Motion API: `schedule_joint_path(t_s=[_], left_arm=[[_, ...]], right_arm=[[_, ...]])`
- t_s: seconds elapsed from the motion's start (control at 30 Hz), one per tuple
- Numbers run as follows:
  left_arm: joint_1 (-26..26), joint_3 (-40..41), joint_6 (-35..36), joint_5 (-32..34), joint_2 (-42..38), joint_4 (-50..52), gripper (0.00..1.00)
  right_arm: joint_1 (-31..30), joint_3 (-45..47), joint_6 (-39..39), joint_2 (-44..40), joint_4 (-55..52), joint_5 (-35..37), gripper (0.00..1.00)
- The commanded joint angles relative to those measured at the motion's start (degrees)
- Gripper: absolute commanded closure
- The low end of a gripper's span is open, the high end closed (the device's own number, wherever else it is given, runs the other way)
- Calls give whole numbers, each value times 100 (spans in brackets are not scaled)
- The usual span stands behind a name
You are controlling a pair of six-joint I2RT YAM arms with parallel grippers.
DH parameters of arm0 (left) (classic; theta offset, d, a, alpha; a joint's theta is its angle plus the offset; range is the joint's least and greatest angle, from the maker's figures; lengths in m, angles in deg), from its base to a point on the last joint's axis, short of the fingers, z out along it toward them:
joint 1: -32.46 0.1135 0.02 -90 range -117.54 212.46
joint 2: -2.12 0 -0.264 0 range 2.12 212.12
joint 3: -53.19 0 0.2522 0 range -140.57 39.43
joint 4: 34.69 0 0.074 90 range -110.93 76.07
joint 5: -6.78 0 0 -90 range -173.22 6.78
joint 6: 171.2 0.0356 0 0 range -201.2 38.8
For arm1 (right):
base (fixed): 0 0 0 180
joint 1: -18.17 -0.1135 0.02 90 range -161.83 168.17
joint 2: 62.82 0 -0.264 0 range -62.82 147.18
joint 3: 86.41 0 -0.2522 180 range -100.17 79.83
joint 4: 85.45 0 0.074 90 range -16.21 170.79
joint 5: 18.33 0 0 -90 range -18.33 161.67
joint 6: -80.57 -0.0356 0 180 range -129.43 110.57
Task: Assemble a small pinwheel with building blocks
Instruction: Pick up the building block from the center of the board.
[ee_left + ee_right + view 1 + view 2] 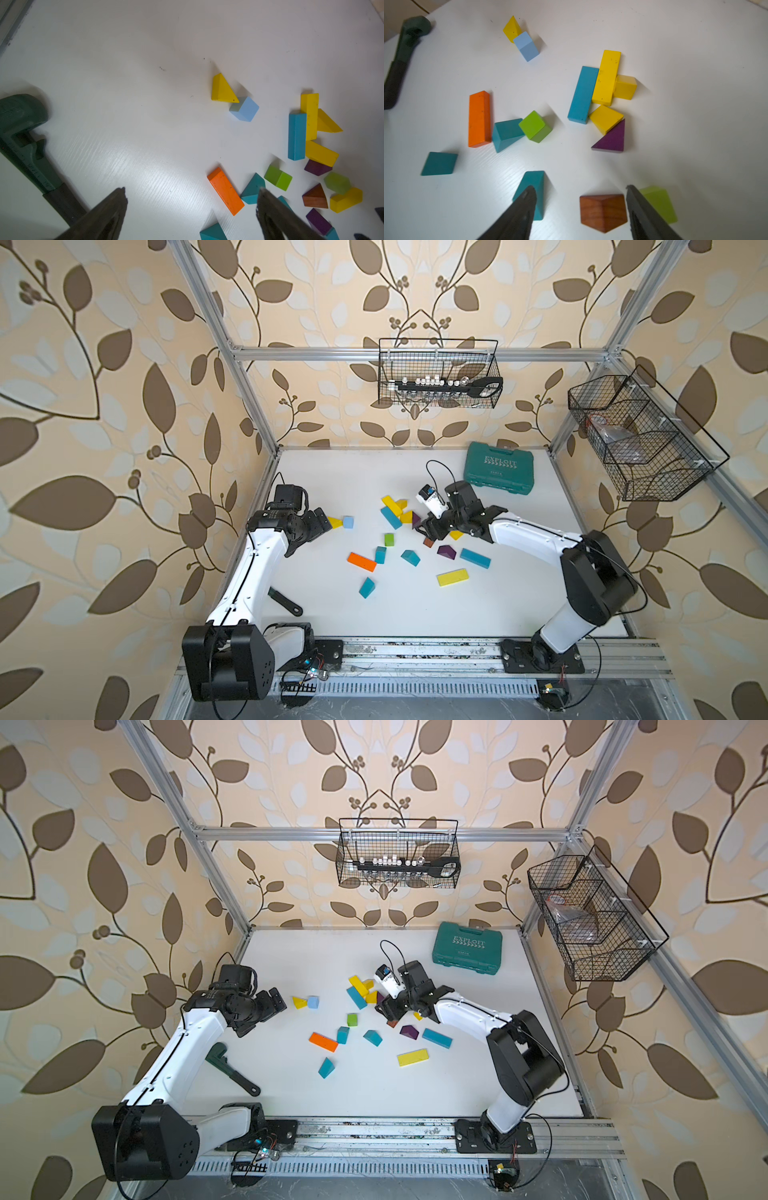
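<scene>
Lying scattered across the middle of the white, finely ribbed bench (415, 614), the matte building blocks (389, 539) are bars, cubes and wedges. A brown, wood-grained wedge (603, 212) sits between the spread fingers of the right gripper (580, 187), unclamped. A yellow wedge (222, 89) touches a pale-blue cube (245, 109) ahead of the left gripper (192, 189), whose jaws gape empty. A dark green wrench (230, 1065) lies by the left arm, and a teal moulded case (498, 468) sits at the far edge.

A robot lab cell: aluminium frame (311, 352), leaf wallpaper (83, 406), wire baskets (457, 364).
</scene>
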Motion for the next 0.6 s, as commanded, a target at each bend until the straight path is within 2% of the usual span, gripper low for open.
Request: schedule_joint_path(t_s=[0.0,0.13,0.2,0.4,0.57], left_arm=[[-23,150,55,-220,-215,-483,1],[-23,105,26,-168,-234,-412,1],[-23,94,30,-203,-229,-399,1],[-23,94,50,-394,-101,-438,1],[-23,101,59,-469,-4,-471,1]], right_arm=[[95,-648,1307,542,-446,-624,28],[95,-1274,2353,1084,-849,-1008,24],[111,-1598,2748,1428,-1021,-931,23],[160,-2780,3245,2437,-1733,-771,23],[170,-3463,3558,2935,-2255,-628,27]])
